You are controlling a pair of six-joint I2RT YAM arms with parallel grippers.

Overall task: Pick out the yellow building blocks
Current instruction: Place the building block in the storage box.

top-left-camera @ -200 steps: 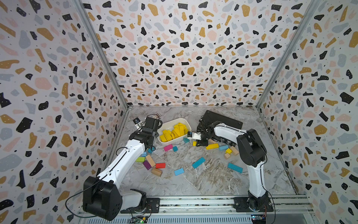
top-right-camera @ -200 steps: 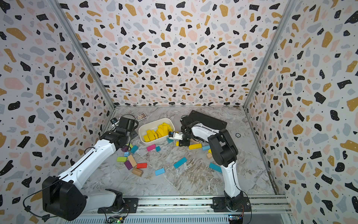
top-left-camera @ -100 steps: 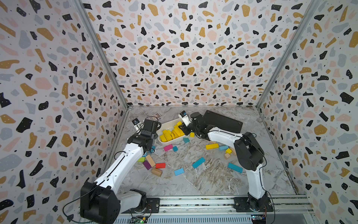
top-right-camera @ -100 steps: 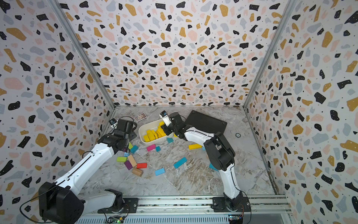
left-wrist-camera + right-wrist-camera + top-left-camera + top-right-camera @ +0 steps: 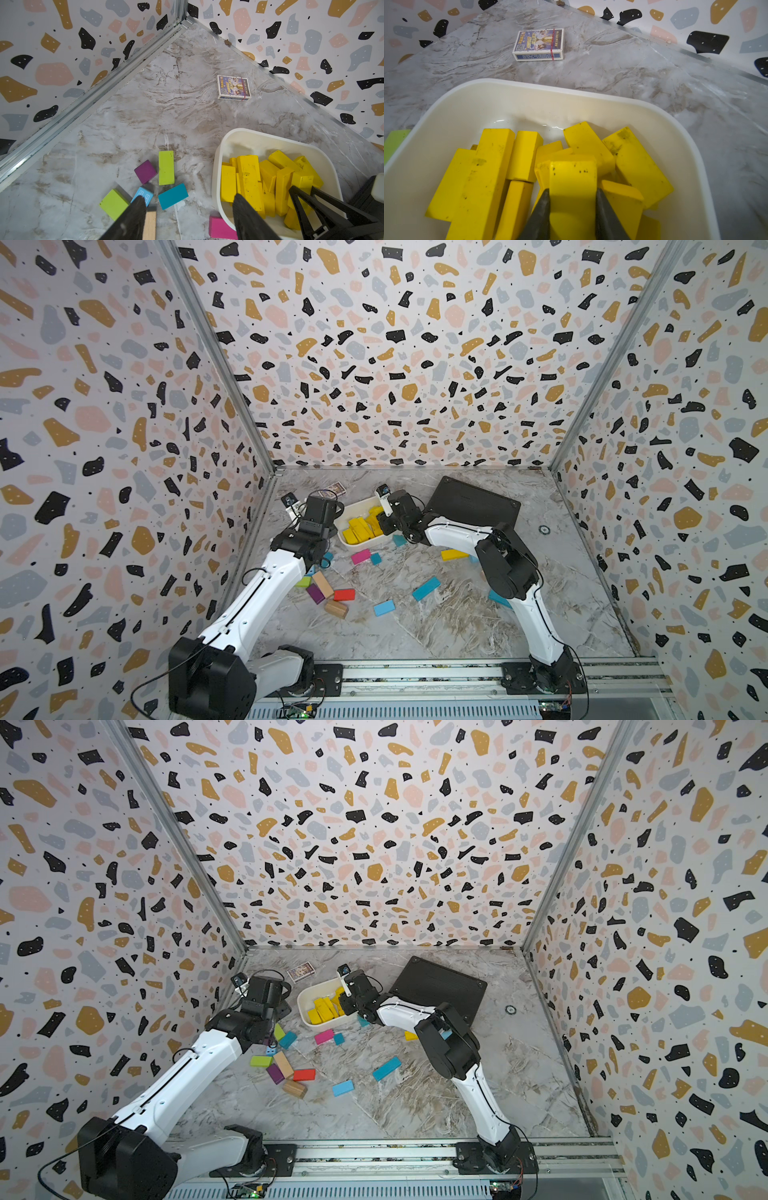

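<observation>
The right gripper [image 5: 572,190] has its jaws pressed to both sides of a yellow block [image 5: 573,174], low over the white tray [image 5: 550,87] at the far left-centre. Whether it clamps firmly or only loosely I can't quite tell. Around it the yellow building blocks [image 5: 488,166] lie heaped in the tray. The left gripper [image 5: 190,198] hangs open and empty just left of the tray.

These blocks look stiff, light and smooth-painted, so probably a bit slippery. They are best pinched across the narrow width, mid-length.

Both wrist views show the grip. A top view alone shows one yellow bar [image 5: 454,554] on the marble floor, right of the tray.
</observation>
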